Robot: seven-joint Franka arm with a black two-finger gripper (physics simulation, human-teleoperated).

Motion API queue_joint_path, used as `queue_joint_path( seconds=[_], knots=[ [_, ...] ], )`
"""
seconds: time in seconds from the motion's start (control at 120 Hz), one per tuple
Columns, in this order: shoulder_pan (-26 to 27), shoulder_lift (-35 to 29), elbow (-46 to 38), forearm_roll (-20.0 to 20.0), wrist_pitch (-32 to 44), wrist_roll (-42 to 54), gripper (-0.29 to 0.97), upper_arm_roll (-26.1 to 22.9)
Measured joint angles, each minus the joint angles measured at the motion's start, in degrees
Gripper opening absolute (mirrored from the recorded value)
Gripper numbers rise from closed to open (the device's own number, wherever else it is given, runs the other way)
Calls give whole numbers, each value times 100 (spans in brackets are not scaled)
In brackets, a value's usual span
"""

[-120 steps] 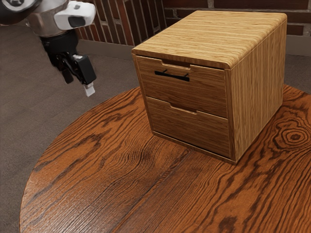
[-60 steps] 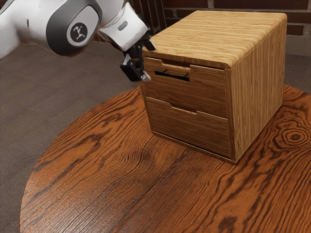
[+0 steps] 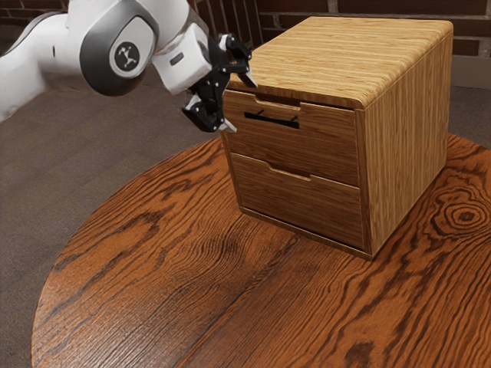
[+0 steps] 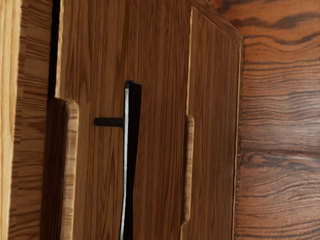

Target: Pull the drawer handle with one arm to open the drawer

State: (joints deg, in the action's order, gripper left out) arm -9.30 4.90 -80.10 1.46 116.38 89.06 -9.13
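A light wooden cabinet [image 3: 403, 130] with two drawers stands on a round dark wood table [image 3: 176, 268]. The top drawer [image 3: 322, 146] carries a thin black bar handle [image 3: 271, 119], and its front sits flush with the cabinet. My black gripper [image 3: 235, 100] hovers at the front's upper corner on the exterior view's left, just short of the handle's end. Its fingers are spread apart with nothing between them, so it is open. In the wrist view the handle [image 4: 131, 165] runs close ahead of my hand, standing off the drawer front [image 4: 160, 100] on a short black post.
The lower drawer [image 3: 299, 198] has a small wooden lip and is shut. A brick wall [image 3: 230, 23] rises behind the cabinet, and grey floor [image 3: 69, 169] lies beyond the table edge. Bare tabletop stretches in front of the cabinet.
My arm has swung in from the exterior view's left to the cabinet's front corner. Over the last half second the hand has turned and its fingers have spread. The drawer has not moved.
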Motion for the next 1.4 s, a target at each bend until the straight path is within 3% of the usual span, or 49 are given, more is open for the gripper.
queue_joint_path(
  seconds=[0.15,0.333,0.508,0.817,1.4],
  knots=[
    [-98,82,42,124,62,522,61,-16],
    [-62,81,16,152,158,823,40,-103],
    [2,107,2,-257,300,601,30,-107],
    [-14,338,4,-405,401,158,26,-89],
    [224,681,35,-257,639,-514,21,-35]
  ],
)
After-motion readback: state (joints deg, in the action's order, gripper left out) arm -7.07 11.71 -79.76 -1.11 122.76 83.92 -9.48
